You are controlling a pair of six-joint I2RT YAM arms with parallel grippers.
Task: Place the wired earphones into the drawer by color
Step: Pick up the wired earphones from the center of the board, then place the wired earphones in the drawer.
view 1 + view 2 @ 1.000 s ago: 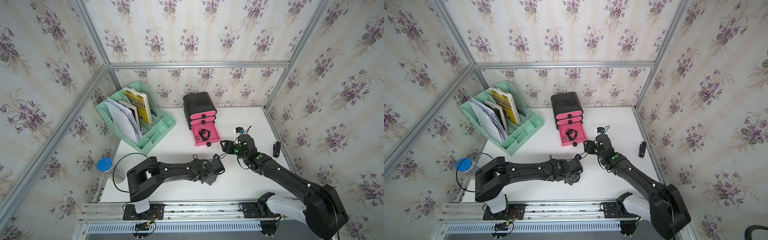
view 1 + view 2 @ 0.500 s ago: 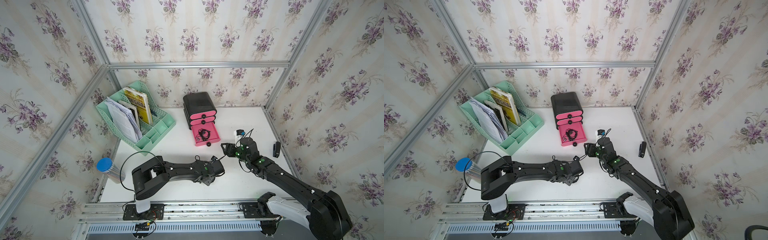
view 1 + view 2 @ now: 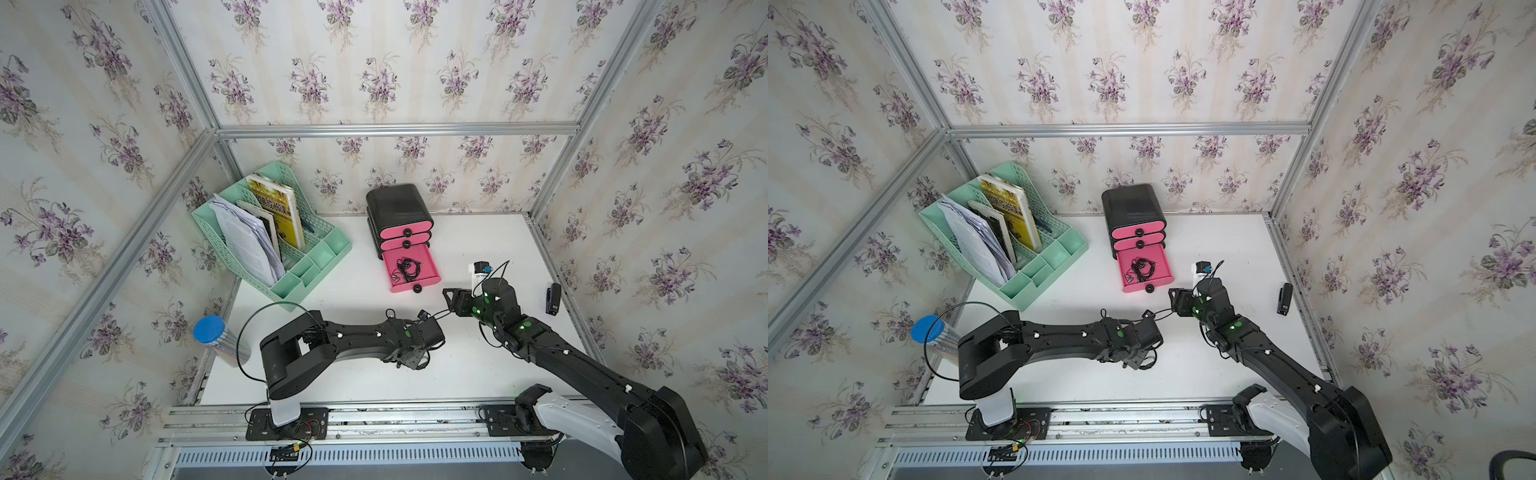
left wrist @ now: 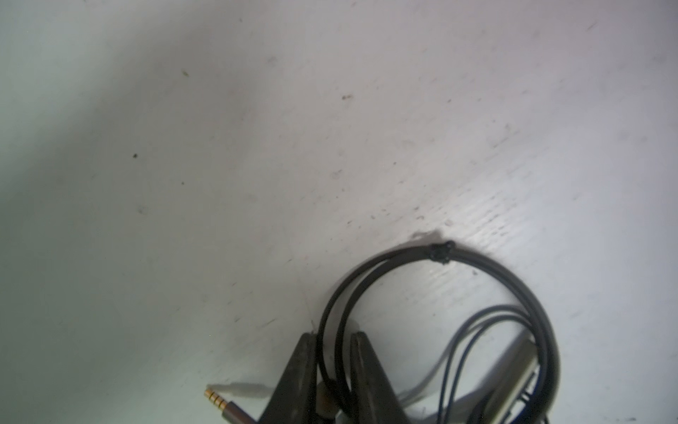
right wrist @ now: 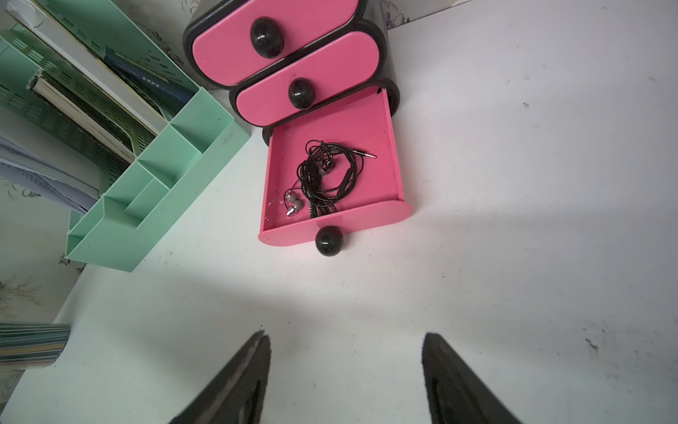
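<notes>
left wrist view: left hand (image 4: 332, 336) pinches a loop of black earphones (image 4: 440, 253) between its tips.

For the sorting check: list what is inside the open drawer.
One black earphone bundle lies loosely coiled in the open drawer. Anything beneath the bundle is hidden.

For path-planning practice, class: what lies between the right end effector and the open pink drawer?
Only bare white table, shown in the right wrist view, separates the right end effector from the drawer.
</notes>
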